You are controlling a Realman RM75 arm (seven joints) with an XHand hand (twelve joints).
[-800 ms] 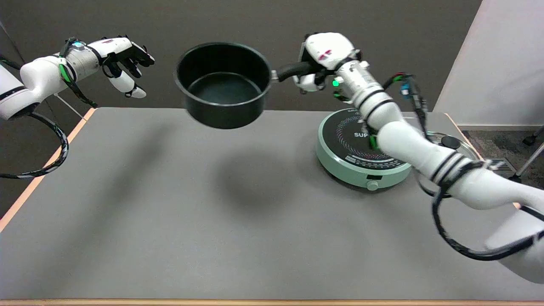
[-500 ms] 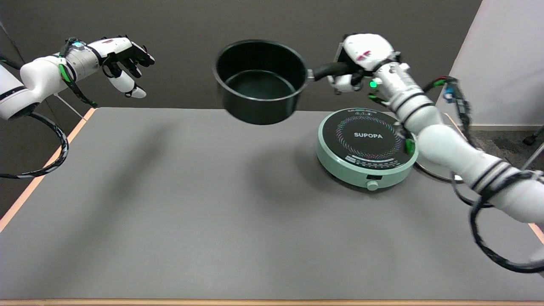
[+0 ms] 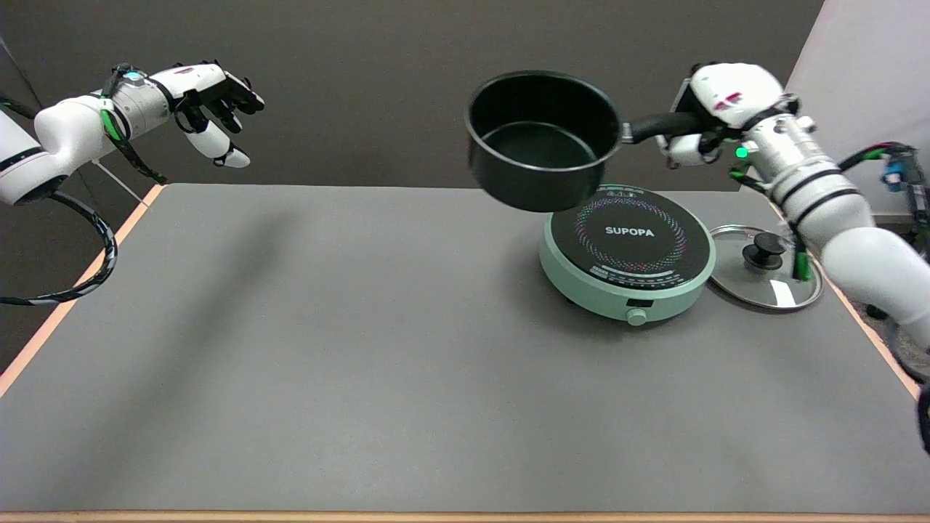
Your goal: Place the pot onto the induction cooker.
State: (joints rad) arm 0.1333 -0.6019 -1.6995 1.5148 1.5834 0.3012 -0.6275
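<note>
Carrying the pot (image 3: 541, 138) in the air by its handle (image 3: 650, 126): the right hand (image 3: 716, 105) has its fingers wrapped closed around the far end of the black handle, nothing else in the grip. The pot is empty, roughly level with the near rim dipping slightly toward the camera, and hangs above the table (image 3: 327, 349), overlapping the upper left edge of the induction cooker (image 3: 627, 250) in the picture; not touching it as far as can be judged. The cooker sits flat on the right part of the table, black glass top bare, knob facing the near side. A glass lid (image 3: 766, 265) with a black knob lies just beside the cooker on its right, near the table edge, apart from the pot. Step in hand looks like the transport leg: pot lifted, not yet centred over the plate, not yet lowered. Next move probably calls for a bit more travel to the right and toward the near side so the base lines up with the printed ring, then a straight descent with the base kept flat, and release only once the pot rests on the glass. Main risk: landing off-centre on the cooker's rim, or the forearm sweeping the lid on the way down.
</note>
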